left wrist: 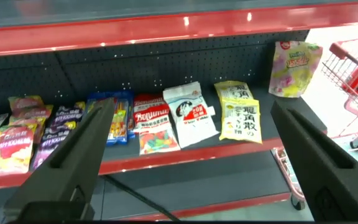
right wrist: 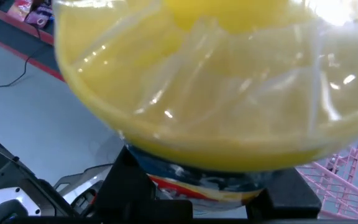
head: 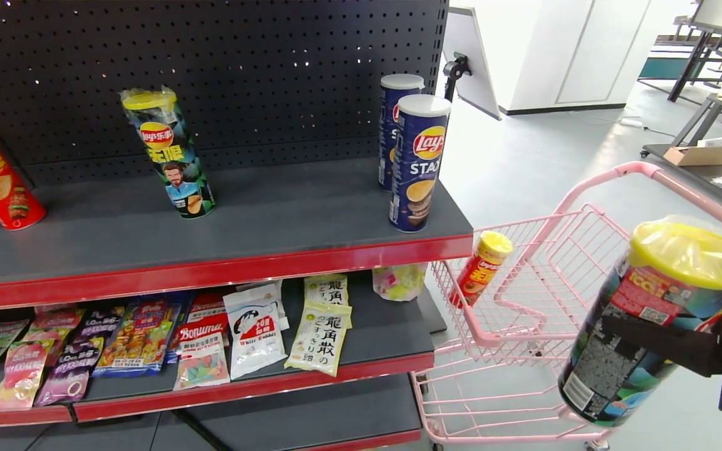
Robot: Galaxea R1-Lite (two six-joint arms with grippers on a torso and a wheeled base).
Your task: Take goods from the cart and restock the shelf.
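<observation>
Floor: the grey floor [head: 524, 156] is smooth and a bit shiny, from 1 o'clock round to 3 o'clock.
Wall: a white wall [head: 586, 50] stands at 1 o'clock, with a dark strip along its bottom.
Board: a white board [head: 469, 50] leans just past 12 o'clock, held by a black clamp [head: 455, 66].
Cable: a thin dark cable [head: 655, 131] lies on the floor near the wall at 2 o'clock.
Far table: a table with black legs [head: 712, 44] stands far off at 2 o'clock.
Near table: a dark table [head: 706, 178] at 3 o'clock holds a brown box [head: 699, 155].
Light: it is brightest at 2 o'clock and makes pale patches on the floor.
</observation>
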